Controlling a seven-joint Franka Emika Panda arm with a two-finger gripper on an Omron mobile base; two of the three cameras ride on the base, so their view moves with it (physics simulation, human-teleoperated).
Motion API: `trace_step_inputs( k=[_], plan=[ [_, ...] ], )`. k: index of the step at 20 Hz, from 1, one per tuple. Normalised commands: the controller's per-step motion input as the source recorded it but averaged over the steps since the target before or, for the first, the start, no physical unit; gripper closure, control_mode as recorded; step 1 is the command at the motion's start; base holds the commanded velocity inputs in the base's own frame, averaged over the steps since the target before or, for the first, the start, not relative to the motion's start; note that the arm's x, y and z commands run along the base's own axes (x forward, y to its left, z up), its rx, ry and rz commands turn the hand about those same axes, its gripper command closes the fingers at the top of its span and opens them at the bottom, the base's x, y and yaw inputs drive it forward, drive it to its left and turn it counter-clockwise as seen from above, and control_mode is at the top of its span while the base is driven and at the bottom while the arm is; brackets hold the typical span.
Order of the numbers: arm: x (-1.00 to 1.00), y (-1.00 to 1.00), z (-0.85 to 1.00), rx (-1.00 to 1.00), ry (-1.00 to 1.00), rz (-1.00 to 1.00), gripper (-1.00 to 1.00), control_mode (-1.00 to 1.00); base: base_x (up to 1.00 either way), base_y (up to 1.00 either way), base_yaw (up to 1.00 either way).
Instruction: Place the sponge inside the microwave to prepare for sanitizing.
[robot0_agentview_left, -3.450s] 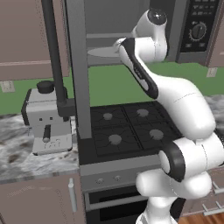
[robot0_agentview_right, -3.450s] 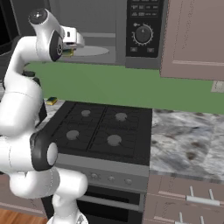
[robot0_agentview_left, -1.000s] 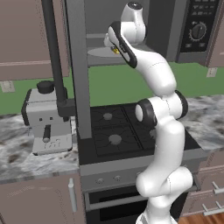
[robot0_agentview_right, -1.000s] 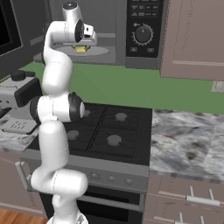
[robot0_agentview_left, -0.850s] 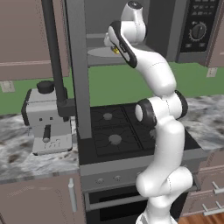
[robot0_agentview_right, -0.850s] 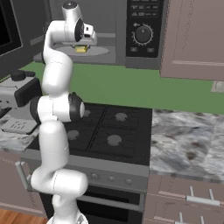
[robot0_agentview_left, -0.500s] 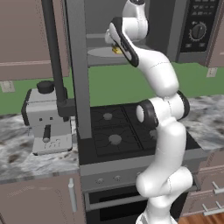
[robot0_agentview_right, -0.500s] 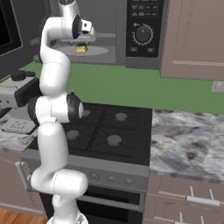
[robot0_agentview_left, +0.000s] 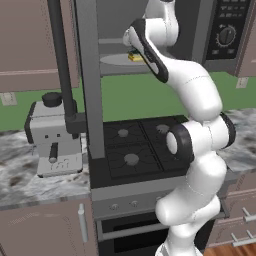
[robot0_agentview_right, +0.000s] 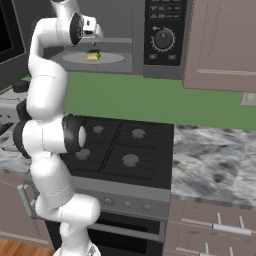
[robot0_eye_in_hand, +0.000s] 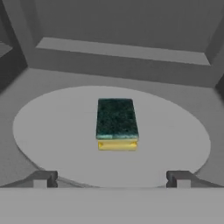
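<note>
The sponge (robot0_eye_in_hand: 116, 124) lies flat near the middle of the round pale turntable (robot0_eye_in_hand: 52, 131) inside the microwave (robot0_agentview_right: 150, 45), dark green layer up and its yellow layer showing along the near edge; in the right base view it shows as a small yellow block (robot0_agentview_right: 93, 56) on the disc. The pincer (robot0_eye_in_hand: 111, 179) is spread wide, its two dark fingertips (robot0_eye_in_hand: 43, 178) standing well apart at the front rim of the turntable, clear of the sponge and gripping nothing. In the right base view the hand (robot0_agentview_right: 89, 29) sits just above and in front of the sponge at the mouth of the grey cavity, with the upper arm reaching up from below. The microwave's control panel (robot0_agentview_right: 163, 31), with its round knob and buttons, stands to the right of the cavity. In the left base view the open door's dark frame (robot0_agentview_left: 89, 75) runs down across the scene left of the arm, and the white forearm (robot0_agentview_left: 150, 47) partly covers the sponge (robot0_agentview_left: 133, 57). Below the microwave sits a black four-burner stove (robot0_agentview_right: 120, 150) with an oven under it. A marbled counter (robot0_agentview_right: 215, 167) stretches to the stove's right, and a silver coffee machine (robot0_agentview_left: 54, 135) stands on the counter to its left. Brown cabinets (robot0_agentview_right: 220, 40) hang beside the microwave, above a green wall.
</note>
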Motion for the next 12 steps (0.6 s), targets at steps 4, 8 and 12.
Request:
trace_step_inputs(
  k=[4, 8, 12],
  plan=[
    [-0.76, -0.10, -0.39, 0.00, -0.29, -0.04, -1.00, -1.00, 0.00, 0.00, 0.00],
    [-0.84, -0.33, -0.04, 0.02, -0.14, -0.06, -1.00, -1.00, 0.00, 0.00, 0.00],
    [-0.89, -0.36, 0.18, 0.09, -0.05, -0.06, -1.00, -1.00, 0.00, 0.00, 0.00]
  ],
)
